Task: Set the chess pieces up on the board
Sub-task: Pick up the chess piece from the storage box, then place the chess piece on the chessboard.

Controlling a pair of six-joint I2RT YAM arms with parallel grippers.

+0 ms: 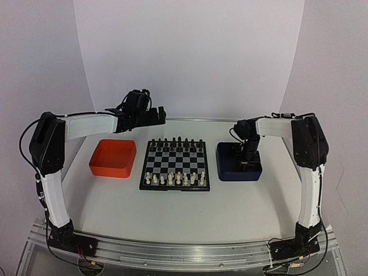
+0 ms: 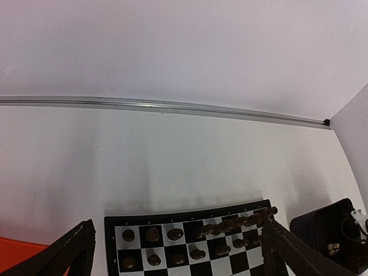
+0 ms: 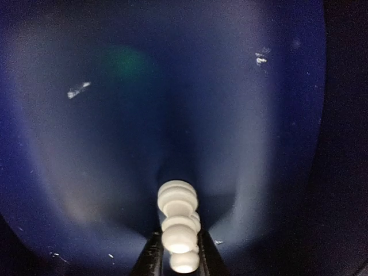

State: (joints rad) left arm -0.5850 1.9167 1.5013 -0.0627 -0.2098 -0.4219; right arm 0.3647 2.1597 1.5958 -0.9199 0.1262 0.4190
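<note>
Right gripper (image 3: 181, 260): jaws pinched in on a cream-white chess piece (image 3: 179, 221), one black fingertip (image 3: 150, 256) against each side of it. From my right wrist view the piece lies on its side, ribbed body pointing up the picture, on the floor of the dark blue tray (image 3: 172, 86). Can't tell which chessman it is. Can't tell either whether it is off the tray floor.

From the top view my right arm reaches down into that tray, gripper nose inside it. Tray sits just right of the board (image 1: 175, 188), apart from it.

Board is centre table, square to my bases. Other white chessmen (image 1: 175, 179) stand in its two near rows. Too small to count or name. Black chessmen (image 1: 175, 141) line the far edge, some on the next row in; my left wrist view shows them upright.

Left gripper (image 2: 178, 236): jaws wide apart, nothing between them. It hangs high over the table (image 1: 172, 218) off the board's far-left corner, forearm about level. Its camera looks across the board's far edge toward the back wall, one finger (image 2: 69, 253) low at each side of the picture.

Orange tray (image 1: 109, 171) sits just left of the board, apart from it, under my left forearm.
</note>
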